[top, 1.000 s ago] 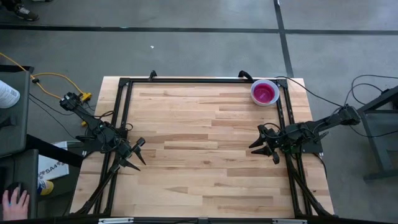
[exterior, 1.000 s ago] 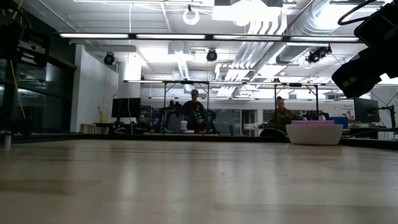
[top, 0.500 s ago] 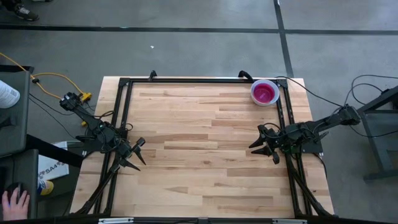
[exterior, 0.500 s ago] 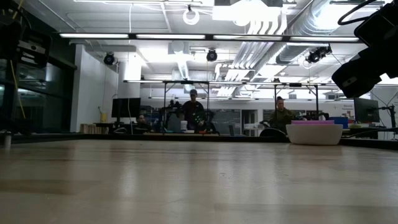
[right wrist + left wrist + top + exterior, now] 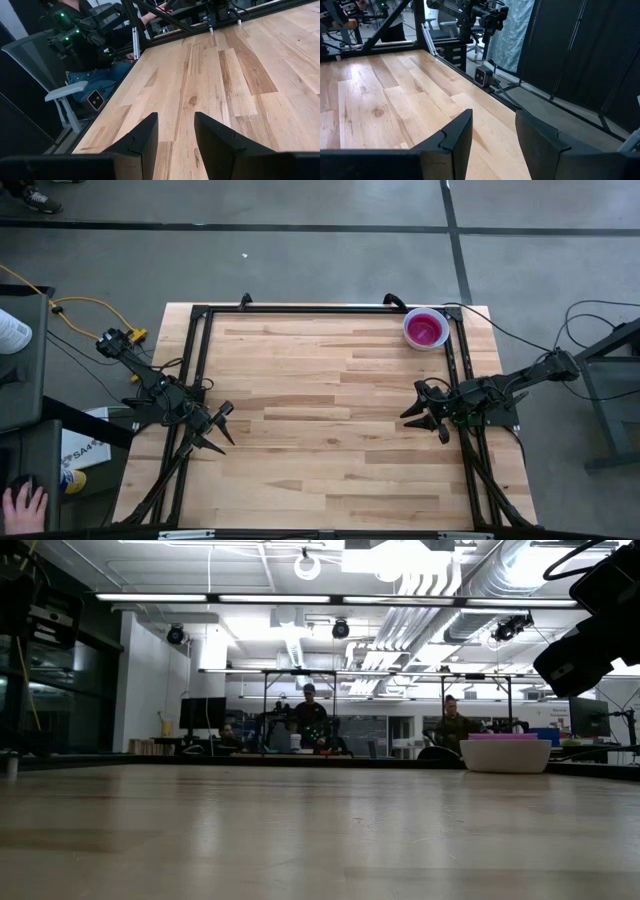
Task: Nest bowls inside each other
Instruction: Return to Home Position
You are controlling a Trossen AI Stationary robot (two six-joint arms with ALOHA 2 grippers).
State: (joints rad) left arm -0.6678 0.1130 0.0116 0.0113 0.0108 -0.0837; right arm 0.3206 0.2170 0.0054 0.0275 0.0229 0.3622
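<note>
From above, the bowls [image 5: 426, 329] sit nested as one stack at the far right corner of the wooden desk [image 5: 320, 430], just inside the black frame rail; the purple bowl [image 5: 427, 331] shows on top, with a pale rim around it. The left gripper [image 5: 215, 430] hangs near the desk's left edge and the right gripper [image 5: 420, 412] near its right edge, well apart from each other and from the stack. A person's hand [image 5: 24, 505] shows off the desk at the lower left. At desk height, the stack [image 5: 505, 753] stands far back on the right, a white bowl [image 5: 505, 757] outermost with a purple rim just above it; people sit in the room beyond. From the left wrist, the left gripper [image 5: 492, 135] hovers over bare wood, its jaws apart with nothing between them. From the right wrist, the right gripper [image 5: 175, 132] likewise shows its jaws apart over bare boards, and a person sits in a chair [image 5: 65, 92] past the desk's edge.
</note>
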